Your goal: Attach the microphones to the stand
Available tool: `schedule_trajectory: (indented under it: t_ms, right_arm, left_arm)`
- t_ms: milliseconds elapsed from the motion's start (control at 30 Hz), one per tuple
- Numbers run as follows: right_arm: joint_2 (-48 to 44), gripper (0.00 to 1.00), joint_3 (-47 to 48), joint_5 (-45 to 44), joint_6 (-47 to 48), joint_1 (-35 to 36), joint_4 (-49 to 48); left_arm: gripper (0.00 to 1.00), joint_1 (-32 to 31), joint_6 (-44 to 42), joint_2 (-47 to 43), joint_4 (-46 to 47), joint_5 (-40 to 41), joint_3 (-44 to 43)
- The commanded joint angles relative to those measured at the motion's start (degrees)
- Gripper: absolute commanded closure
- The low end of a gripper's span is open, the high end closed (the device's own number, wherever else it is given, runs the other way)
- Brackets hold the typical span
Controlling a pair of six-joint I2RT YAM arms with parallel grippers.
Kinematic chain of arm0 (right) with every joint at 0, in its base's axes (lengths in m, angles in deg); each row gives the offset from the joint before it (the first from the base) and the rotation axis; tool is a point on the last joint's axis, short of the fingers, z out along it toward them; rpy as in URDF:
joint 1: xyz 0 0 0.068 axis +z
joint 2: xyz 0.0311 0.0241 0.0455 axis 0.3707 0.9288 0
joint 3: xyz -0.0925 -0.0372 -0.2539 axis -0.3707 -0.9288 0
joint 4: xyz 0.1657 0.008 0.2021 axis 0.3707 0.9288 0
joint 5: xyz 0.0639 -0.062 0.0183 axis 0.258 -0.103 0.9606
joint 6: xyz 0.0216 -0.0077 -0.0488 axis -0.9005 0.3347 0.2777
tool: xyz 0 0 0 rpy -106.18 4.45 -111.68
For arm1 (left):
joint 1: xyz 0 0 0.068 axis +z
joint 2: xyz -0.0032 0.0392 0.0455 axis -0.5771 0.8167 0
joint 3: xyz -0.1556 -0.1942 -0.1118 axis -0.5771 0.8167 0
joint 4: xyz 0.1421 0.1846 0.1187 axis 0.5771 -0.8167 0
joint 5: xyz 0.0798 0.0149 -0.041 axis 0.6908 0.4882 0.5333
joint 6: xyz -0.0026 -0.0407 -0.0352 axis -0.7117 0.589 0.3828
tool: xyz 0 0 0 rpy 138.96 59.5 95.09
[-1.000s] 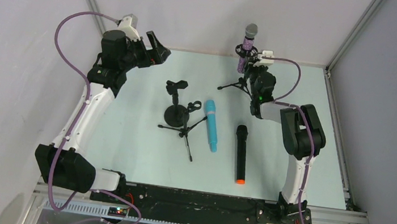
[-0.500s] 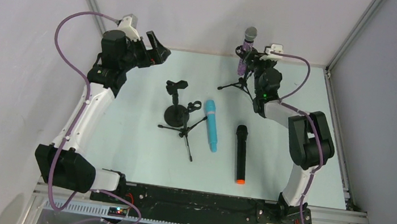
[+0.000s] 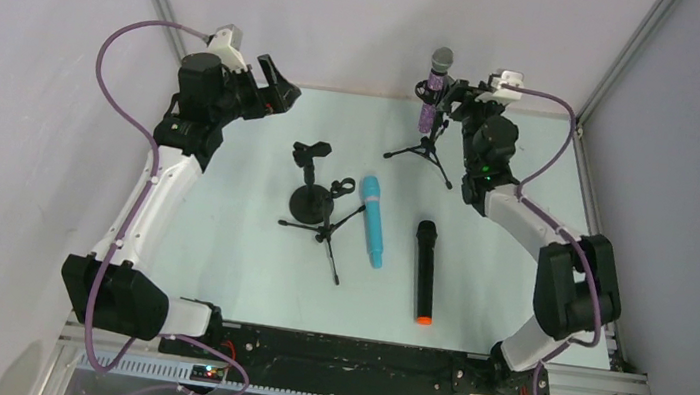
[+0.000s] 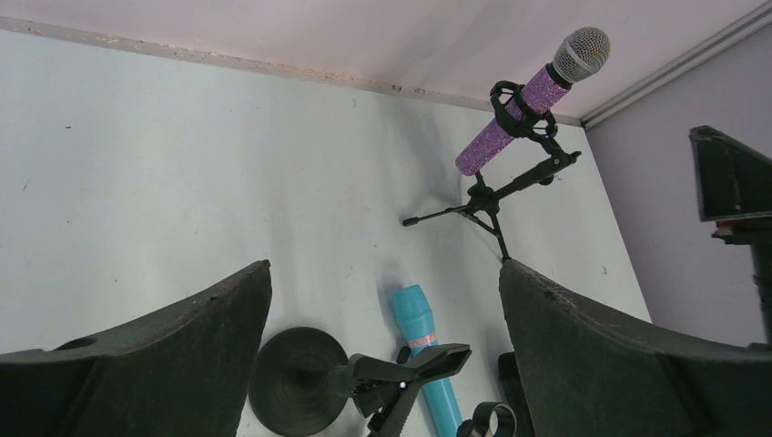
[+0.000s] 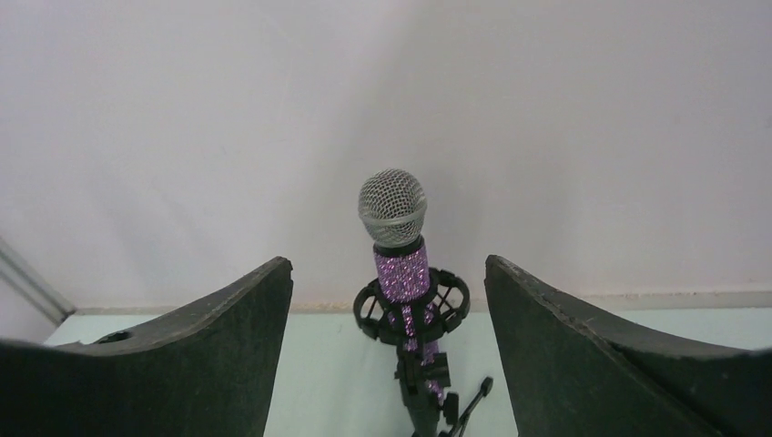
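At the far left the left hand hangs above the back left part of the pale desk, its two fingers spread wide and released, with nothing between them. To its right, near the middle of the desk, stands a black stand with a round flat base and a clip at its top. Just beside that base is a small tripod stand with its legs spread on the desk. One leg reaches toward the light-blue microphone, and whether the two touch cannot be told. That microphone lies flat on the desk with its wider head toward the back. Further right the black microphone with an orange end also lies flat, near the blue one but apart from it, its orange tip pointing toward the near edge. Behind these two, at the back of the desk, the purple glittery microphone sits in the black ring holder of a second tripod stand, tilted slightly, its silver mesh head uppermost. Just to the right of it is the right hand, released, fingers parted wide. In the right wrist view the purple microphone shows in the gap ahead of the fingers, and neither finger touches it.
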Motion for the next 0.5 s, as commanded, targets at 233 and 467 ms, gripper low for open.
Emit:
schedule_trajectory:
  t_ms: [233, 467]
  right_arm:
    - [-13.46, 0.10, -4.68, 7.13, -9.08, 0.08, 22.13]
    - [-19.63, 0.01, -5.26, 11.41, -10.58, 0.16, 39.16]
  left_arm:
    - [0.02, 0.44, -0.95, -2.98, 1.60, -0.49, -1.11]
    - [0.02, 0.32, -0.95, -3.56, 1.70, -0.57, -1.05]
